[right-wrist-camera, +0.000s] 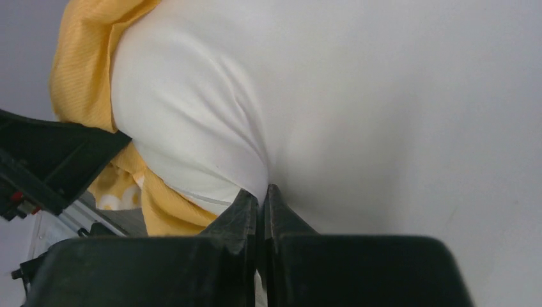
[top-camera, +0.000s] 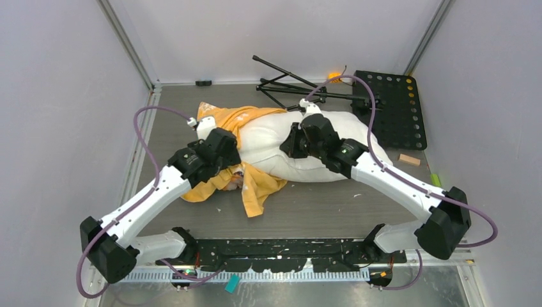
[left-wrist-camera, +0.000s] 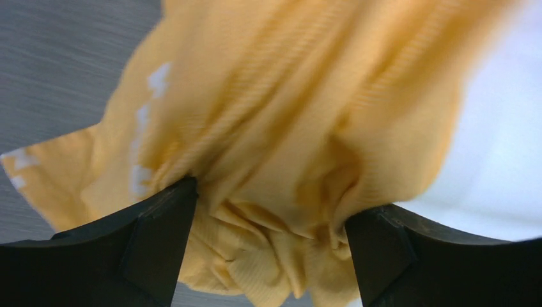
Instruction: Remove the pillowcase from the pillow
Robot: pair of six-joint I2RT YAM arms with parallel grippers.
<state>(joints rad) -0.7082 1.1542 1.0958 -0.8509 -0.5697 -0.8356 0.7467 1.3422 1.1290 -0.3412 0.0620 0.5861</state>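
Top view: we see pillow (top-camera: 332,150) mid-counter (top-camera: 319,204), pillowcase (top-camera: 246,128) bunched on left end

Left wrist: left pincer (left-wrist-camera: 271,220) wide, limp cloth between fingers; grip bunched folds

Right wrist: right pincer (right-wrist-camera: 262,198) pinches soft, light pillow

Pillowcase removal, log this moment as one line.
pillowcase mostly off | pillow largely bare | left gripper open around pillowcase | right gripper pinching pillow

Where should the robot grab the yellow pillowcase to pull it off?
Probably the bunched end of the wrinkly orange-yellow fabric pillowcase, coming from the left: its loose folds pinch easily there. The left gripper straddles them, jaws apart, while the right gripper pinches the plump white pillow.
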